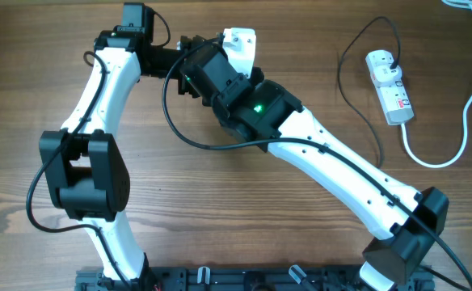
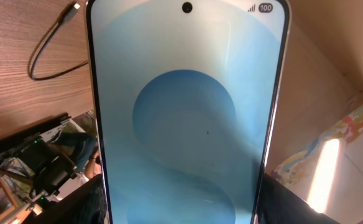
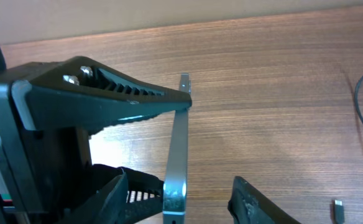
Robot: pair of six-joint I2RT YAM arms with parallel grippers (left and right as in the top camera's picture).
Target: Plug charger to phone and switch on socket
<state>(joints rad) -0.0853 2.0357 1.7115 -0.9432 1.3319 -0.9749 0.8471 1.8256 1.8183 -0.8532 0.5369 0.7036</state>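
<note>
The phone [image 2: 181, 106] fills the left wrist view, its turquoise screen lit, upright between the two dark fingers of my left gripper [image 2: 181, 208], which is shut on its sides. Overhead, my right gripper's white bracket [image 1: 240, 44] shows above the table's far middle, next to my left gripper [image 1: 208, 46]. My right gripper [image 3: 183, 200] is open, its fingers either side of the phone's thin edge [image 3: 177, 149] without touching. The charger's black cable [image 1: 351, 97] runs from the socket [image 1: 391, 90]. Its plug tip [image 3: 338, 210] lies on the table, also seen in the left wrist view [image 2: 76, 6].
The socket's thick white cord [image 1: 454, 137] loops at the far right. The left arm's elbow [image 1: 82, 174] stands at the left. The right arm [image 1: 341, 174] crosses the table from the front right.
</note>
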